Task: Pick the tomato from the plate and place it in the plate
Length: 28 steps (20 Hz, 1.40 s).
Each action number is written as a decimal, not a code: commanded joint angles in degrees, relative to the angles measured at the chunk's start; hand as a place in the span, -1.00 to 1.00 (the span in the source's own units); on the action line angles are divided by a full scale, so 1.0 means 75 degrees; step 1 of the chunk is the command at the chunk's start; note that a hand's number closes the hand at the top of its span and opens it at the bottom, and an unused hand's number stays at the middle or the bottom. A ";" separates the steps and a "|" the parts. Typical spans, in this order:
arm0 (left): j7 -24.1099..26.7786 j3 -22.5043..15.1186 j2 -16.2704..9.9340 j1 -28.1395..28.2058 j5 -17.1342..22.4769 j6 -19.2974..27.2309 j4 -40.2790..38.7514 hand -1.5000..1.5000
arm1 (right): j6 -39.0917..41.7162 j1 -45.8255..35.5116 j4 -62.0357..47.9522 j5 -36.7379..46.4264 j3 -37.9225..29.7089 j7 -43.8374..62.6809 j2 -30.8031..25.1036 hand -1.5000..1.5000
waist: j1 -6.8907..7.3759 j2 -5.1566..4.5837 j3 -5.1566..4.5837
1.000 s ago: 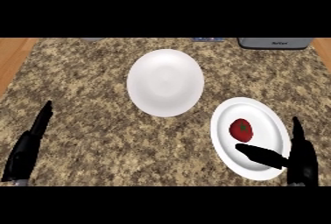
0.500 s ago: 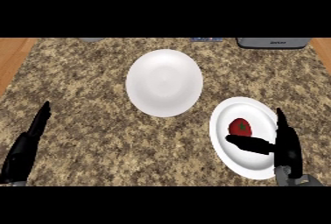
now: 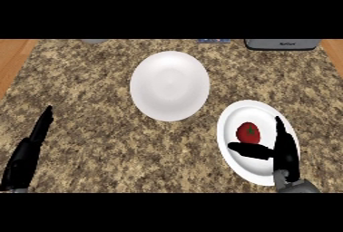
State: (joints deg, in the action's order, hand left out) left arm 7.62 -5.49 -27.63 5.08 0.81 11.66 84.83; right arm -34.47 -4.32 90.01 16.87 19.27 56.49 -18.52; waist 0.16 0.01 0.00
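A red tomato [image 3: 249, 132] lies on the white plate [image 3: 234, 115] at the right of the counter. My right hand [image 3: 284, 153] is over that plate, open, its fingers straight along the tomato's right side and its thumb [image 3: 247, 149] stretched just below the tomato. I cannot tell whether it touches the fruit. A second, bare white plate [image 3: 169, 85] lies in the middle of the counter, farther back. At the lower left my left hand [image 3: 29, 152] rests open on the counter, fingers straight.
The counter [image 3: 87, 90] is speckled brown stone, with wooden floor beyond its left and right edges. A grey appliance [image 3: 281, 44] stands at the back right edge. Small objects [image 3: 213, 41] peek in at the back.
My right hand has moved left and forward over the right plate, bringing its fingers beside the tomato and its thumb under it. The left hand has stayed put.
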 commanded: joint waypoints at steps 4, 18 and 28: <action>-0.0046 0.0346 0.0373 -0.0136 -0.0410 -0.0267 -0.0178 0.00 | 0.0285 -0.0671 -0.1284 0.0358 -0.0166 -0.0526 0.0945 -1.00 | 0.0009 -0.0005 0.0001; 0.0179 0.0873 0.0691 -0.0253 -0.0747 -0.0839 -0.0343 0.00 | 0.2066 -0.0944 -0.1693 0.0691 -0.0804 -0.1917 -0.0265 1.00 | 0.0040 -0.0032 -0.0004; 0.0085 0.0923 0.0681 -0.0231 -0.0702 -0.0957 -0.0214 0.00 | 0.3366 -0.2971 -0.4033 0.2049 -0.0601 -0.4670 -0.2420 1.00 | 0.0233 -0.0058 0.0008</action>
State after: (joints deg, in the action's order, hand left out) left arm 7.61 0.59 -22.53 2.89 -4.74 4.74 83.98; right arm -9.31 -20.25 66.33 29.14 16.18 27.37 -33.61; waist 2.16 -0.52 0.03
